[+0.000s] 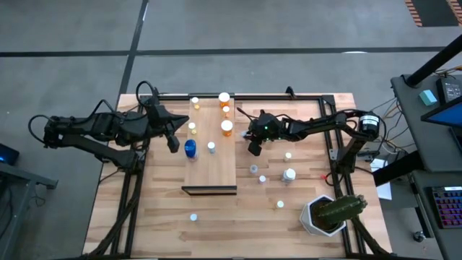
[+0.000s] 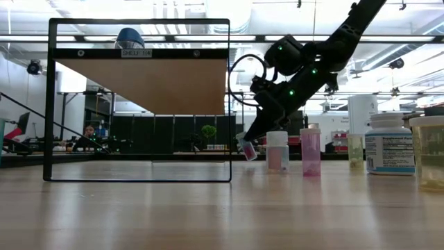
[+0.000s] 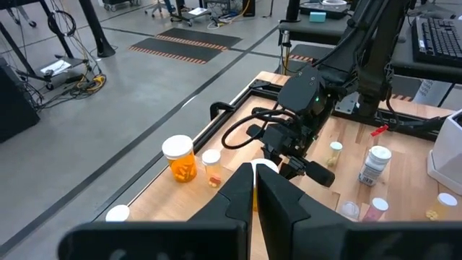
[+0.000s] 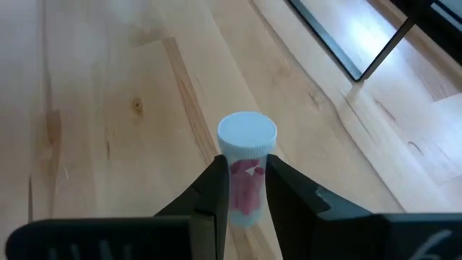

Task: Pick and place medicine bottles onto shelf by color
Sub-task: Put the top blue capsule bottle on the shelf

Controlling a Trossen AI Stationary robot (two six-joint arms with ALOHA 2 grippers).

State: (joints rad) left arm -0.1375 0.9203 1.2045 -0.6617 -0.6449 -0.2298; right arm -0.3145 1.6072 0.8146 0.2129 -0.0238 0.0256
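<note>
High view: two dark arms reach in over a planked table point(image 1: 144, 217), the left arm from frame left, the right arm from frame right.
Right gripper point(image 1: 254, 148): sits just right of the shelf point(image 1: 209, 170), near frame centre; in the right wrist view its two fingers point(image 4: 213, 191) are clamped on a pink bottle point(image 4: 245, 170) with a white cap.
Pink bottle in low view: held tilted at the gripper's tip point(image 2: 246, 149), slightly above the tabletop, left of centre-right in the frame.
Left gripper point(image 1: 173, 143): hovers at the shelf's left edge, in the middle-left of the high view; the left wrist view shows its fingers point(image 3: 238, 191) pressed together with nothing between them.
Shelf: pale board running from upper centre to centre of the high view, dark front edge toward the bottom.
On the shelf: orange bottles point(image 1: 224, 98) near its upper right, a blue bottle point(image 1: 190, 149) at its left side, small pale bottles between.
Loose bottles: several point(image 1: 289, 174) stand on the planks right of the shelf; one point(image 1: 193, 216) sits alone at lower centre.
Cactus pot point(image 1: 321, 215): white, at the lower right of the high view, well apart from the shelf.
Low view foreground: a pink bottle point(image 2: 310, 151) and a clear one point(image 2: 277, 151) stand upright side by side right of the gripper.
</note>
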